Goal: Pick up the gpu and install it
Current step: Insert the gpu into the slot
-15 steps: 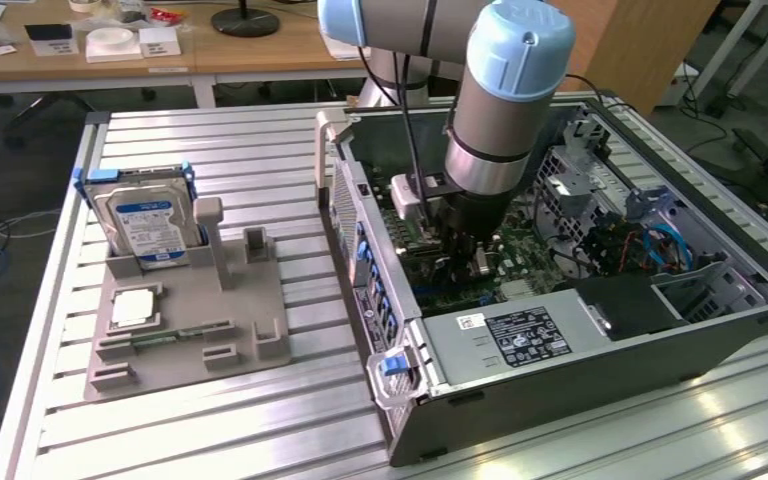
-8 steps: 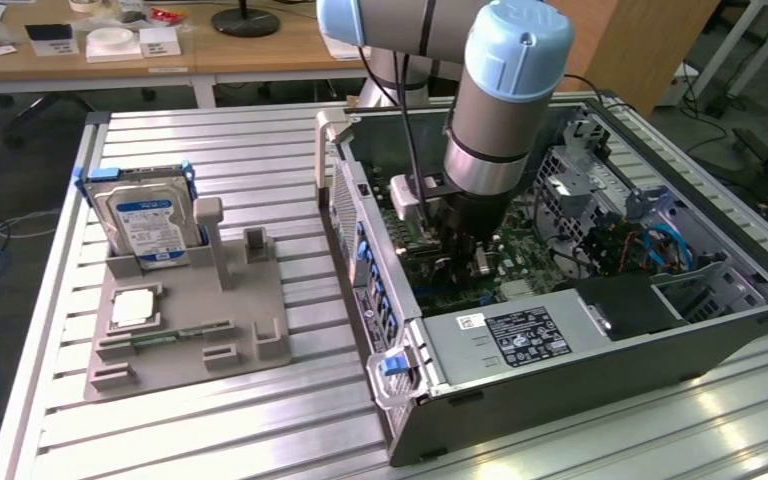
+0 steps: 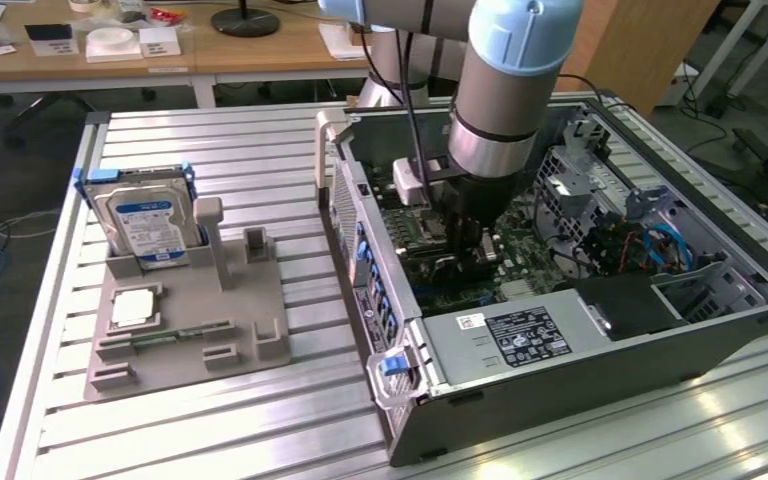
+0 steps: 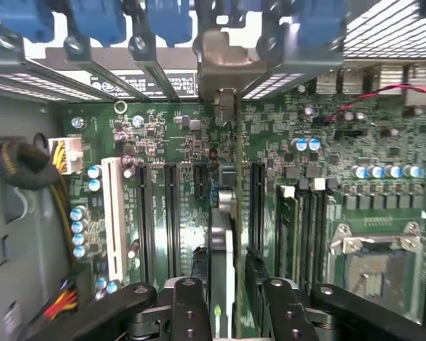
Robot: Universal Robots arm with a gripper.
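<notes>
gpu standing on edge over the motherboard slots

in the wrist view the gpu (image 4: 227, 234) shows edge-on: a thin card running straight away from the camera, with a green strip of board along one side and a grey, slab-like face beside it. its far end carries a silver metal bracket (image 4: 231, 60) that reaches up to the rear slot openings of the case. the card stands upright on the motherboard (image 4: 383, 177), in line with the long black expansion slots (image 4: 172, 213) and between them; whether it is fully seated cannot be told.

the gripper (image 4: 231, 312) sits at the near end of the card, its two black fingers (image 4: 188, 309) flanking the card's edge on either side. the fingers stand partly apart, and whether they are pressing on the card or just clear of it cannot be told.

in the exterior view the arm (image 3: 504, 90) reaches down into the open computer case (image 3: 558, 330), which lies on its side on the slatted metal desk (image 3: 224, 430). toward the exterior view's left, a grey fixture (image 3: 191, 320) holds an upright hard drive (image 3: 144, 225) with a blue and white label, and a small square silver chip (image 3: 133, 307) lies flat below it.
</notes>
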